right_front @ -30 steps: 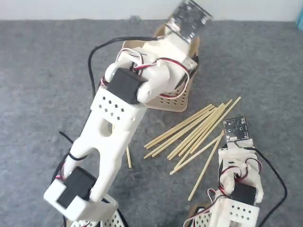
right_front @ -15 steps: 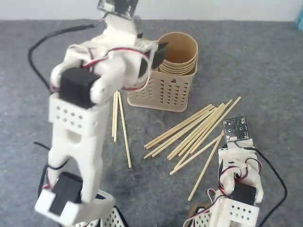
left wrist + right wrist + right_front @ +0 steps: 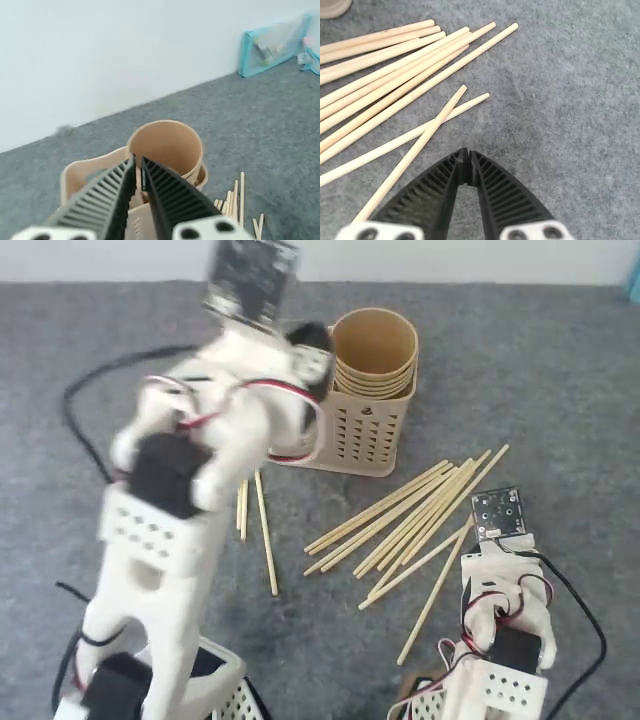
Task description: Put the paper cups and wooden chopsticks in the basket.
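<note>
Cups (image 3: 374, 340) in basket (image 3: 362, 438); chopsticks (image 3: 405, 515) at its 5 o'clock.
Left gripper (image 3: 138, 165) and right gripper (image 3: 468, 167) both closed, empty.

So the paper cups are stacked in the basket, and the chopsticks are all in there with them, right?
Not quite. The paper cups are stacked in the basket, but the chopsticks are not all in there: the high view shows many lying loose on the grey table beside it.

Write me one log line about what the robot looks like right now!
cups: stacked in basket | chopsticks: loose on table | left claw: shut, empty, near basket | right claw: shut, empty, by chopsticks
</note>
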Available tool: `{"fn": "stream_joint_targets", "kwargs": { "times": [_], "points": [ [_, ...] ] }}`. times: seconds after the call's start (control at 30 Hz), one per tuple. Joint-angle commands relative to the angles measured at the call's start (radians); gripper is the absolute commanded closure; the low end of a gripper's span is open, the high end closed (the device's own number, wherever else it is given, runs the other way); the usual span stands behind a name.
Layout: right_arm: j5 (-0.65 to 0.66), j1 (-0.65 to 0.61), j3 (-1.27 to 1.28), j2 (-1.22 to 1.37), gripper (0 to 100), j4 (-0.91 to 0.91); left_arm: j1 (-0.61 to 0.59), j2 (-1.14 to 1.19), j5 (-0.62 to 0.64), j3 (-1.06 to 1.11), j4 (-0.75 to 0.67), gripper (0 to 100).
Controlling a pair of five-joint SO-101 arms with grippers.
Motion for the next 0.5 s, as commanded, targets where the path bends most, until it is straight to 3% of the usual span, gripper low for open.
{"fn": "stream_joint_targets", "kwargs": {
  "times": [0.0, 0.13, 0.2, 0.47],
  "points": [
    [0.014, -0.007, 0.017, -0.012, 99.0, -0.013, 0.043, -0.109, 0.002, 0.325, -0.341, 99],
    [0.014, -0.008, 0.017, -0.012, 99.0, -0.013, 0.041, -0.226, 0.009, 0.68, -0.81, 99],
    [0.014, -0.008, 0.017, -0.012, 99.0, -0.016, 0.041, -0.269, 0.012, 0.8, -0.968, 99],
    [0.014, -0.01, 0.017, -0.012, 99.0, -0.021, 0.044, -0.236, 0.012, 0.828, -1.013, 99]
  ]
}}
